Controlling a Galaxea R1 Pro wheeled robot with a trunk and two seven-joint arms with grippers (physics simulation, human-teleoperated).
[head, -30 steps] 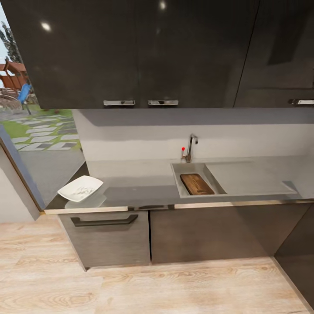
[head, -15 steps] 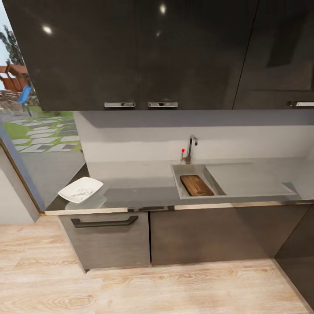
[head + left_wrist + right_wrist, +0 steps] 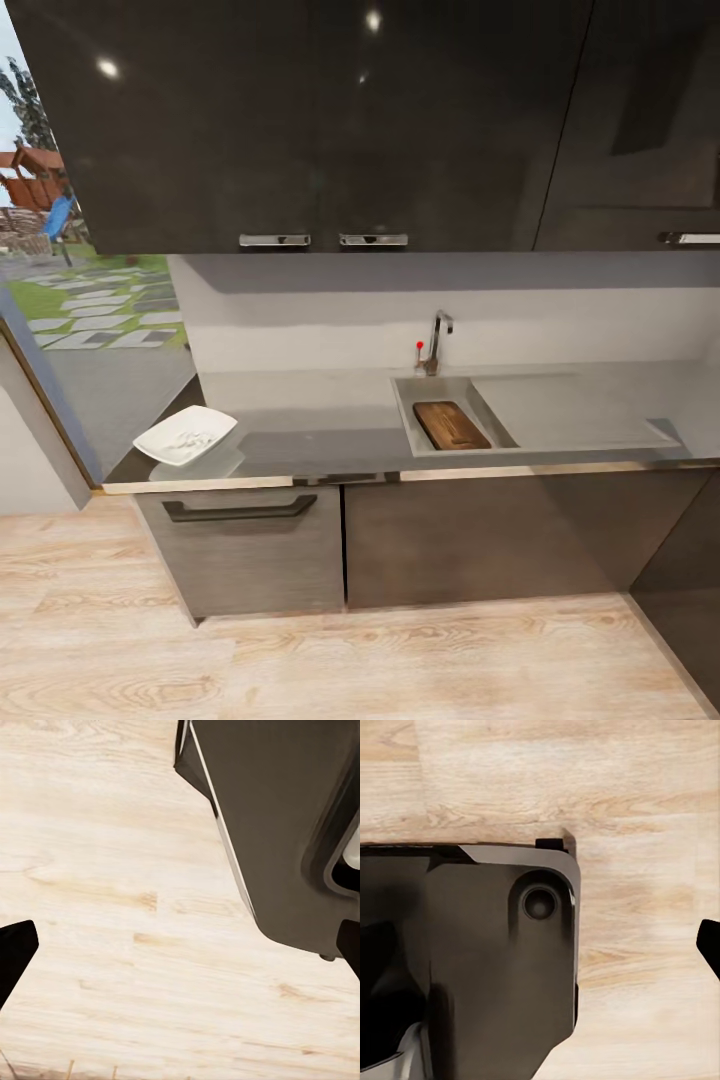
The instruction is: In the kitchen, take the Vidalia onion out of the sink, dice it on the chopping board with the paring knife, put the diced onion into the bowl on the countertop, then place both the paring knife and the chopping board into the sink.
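The dark brown chopping board (image 3: 451,424) lies inside the steel sink (image 3: 404,400), set into the grey countertop (image 3: 310,420). At the counter's left end stands the white bowl (image 3: 222,421), with small pale pieces in it. The paring knife is out of view, and the diced Vidalia onion is in the bowl. My left gripper (image 3: 180,952) hangs open over the wooden floor (image 3: 112,907), its dark fingertips (image 3: 15,952) far apart at the picture's edges. My right gripper (image 3: 540,945) is open too, above my own dark base (image 3: 472,960), with nothing held.
An angular tap (image 3: 437,340) with a red dot stands behind the sink, and a flat drainboard (image 3: 570,410) lies to its right. Dark wall cabinets (image 3: 350,120) hang above the counter. A drawer with a handle (image 3: 238,508) sits below the bowl. A window (image 3: 90,300) is at the left.
The head view shifted slightly a second ago and has held still since. The board, bowl and sink have not moved.
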